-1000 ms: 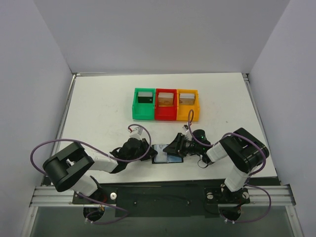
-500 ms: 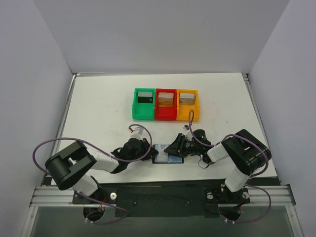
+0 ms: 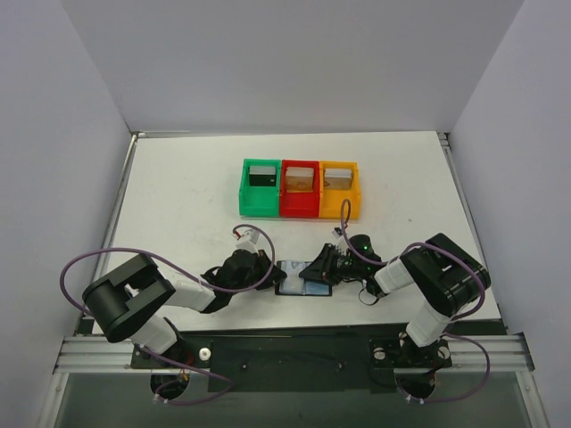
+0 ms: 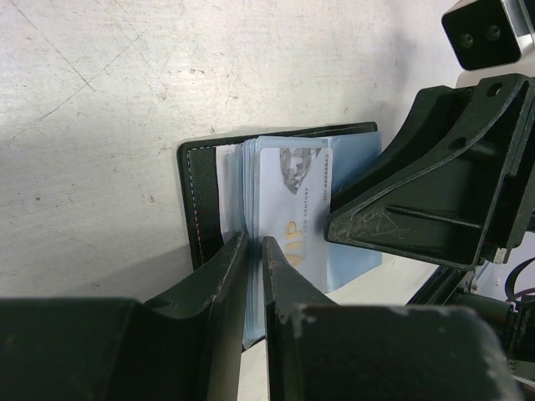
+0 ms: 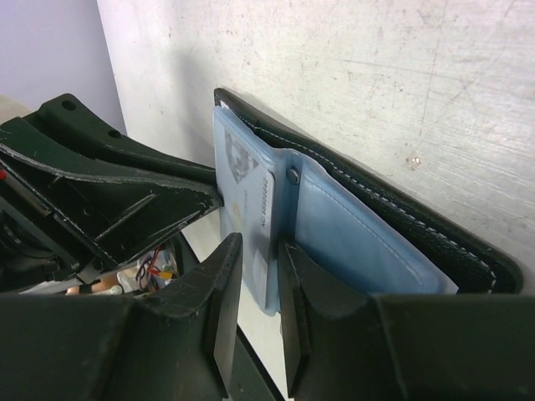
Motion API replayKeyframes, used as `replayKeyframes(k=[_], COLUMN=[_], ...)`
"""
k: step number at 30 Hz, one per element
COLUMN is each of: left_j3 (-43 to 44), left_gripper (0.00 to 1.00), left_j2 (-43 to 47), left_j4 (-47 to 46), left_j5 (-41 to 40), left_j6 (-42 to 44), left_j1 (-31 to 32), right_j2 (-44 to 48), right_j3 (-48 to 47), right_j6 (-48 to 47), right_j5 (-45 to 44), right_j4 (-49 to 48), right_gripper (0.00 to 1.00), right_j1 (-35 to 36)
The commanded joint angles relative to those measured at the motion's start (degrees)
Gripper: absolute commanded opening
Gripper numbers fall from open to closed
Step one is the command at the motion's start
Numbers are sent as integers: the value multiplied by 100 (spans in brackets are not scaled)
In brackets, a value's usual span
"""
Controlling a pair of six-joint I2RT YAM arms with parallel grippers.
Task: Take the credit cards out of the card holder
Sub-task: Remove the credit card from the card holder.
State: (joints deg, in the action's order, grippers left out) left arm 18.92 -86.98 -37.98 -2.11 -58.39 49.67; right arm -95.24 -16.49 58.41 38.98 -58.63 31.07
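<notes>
The black card holder [image 3: 302, 279] lies open on the table between my two grippers. In the left wrist view its black cover [image 4: 201, 200] holds a stack of blue sleeves, and a light blue credit card [image 4: 292, 200] marked VIP shows. My left gripper [image 4: 255, 242] is shut on the edge of the blue sleeves, pinning the holder. In the right wrist view the holder [image 5: 435, 238] shows a blue lining, and my right gripper [image 5: 259, 247] is shut on the folded edge of the blue sleeves. The left gripper [image 3: 268, 273] and the right gripper [image 3: 318, 270] nearly touch.
A green bin [image 3: 260, 188], a red bin [image 3: 300, 189] and an orange bin [image 3: 339, 189] stand side by side behind the holder, each with something in it. The table's near edge and the arm bases lie just in front of the holder.
The right gripper's fingers have narrowed and barely moved over the holder. The left arm and the holder have barely moved.
</notes>
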Motion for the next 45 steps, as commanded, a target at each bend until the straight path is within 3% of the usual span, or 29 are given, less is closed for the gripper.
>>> replayKeyframes(k=[1, 8, 15, 25, 39, 45], left_j3=[51, 33, 7, -2, -11, -11], left_gripper=[20, 20, 20, 15, 14, 21], left_j2=[-100, -65, -38, -38, -30, -47], left_j4=[53, 115, 194, 343, 344, 379], left_j5=[176, 114, 44, -88, -105, -114], left_j6=[-50, -50, -58, -102, -111, -137], left_j1=[113, 113, 113, 113, 113, 113], right_j2=[199, 269, 287, 401, 533, 647], right_j3=[23, 111, 199, 234, 146, 111], right_j6=[-128, -207, -234, -348, -594, -778], right_j5=[154, 119, 101, 22, -101, -259], right_j4=[-131, -8, 27, 290, 818, 1301], right_gripper=[23, 33, 21, 21, 6, 2], right_j1=[4, -13, -92, -136, -145, -145])
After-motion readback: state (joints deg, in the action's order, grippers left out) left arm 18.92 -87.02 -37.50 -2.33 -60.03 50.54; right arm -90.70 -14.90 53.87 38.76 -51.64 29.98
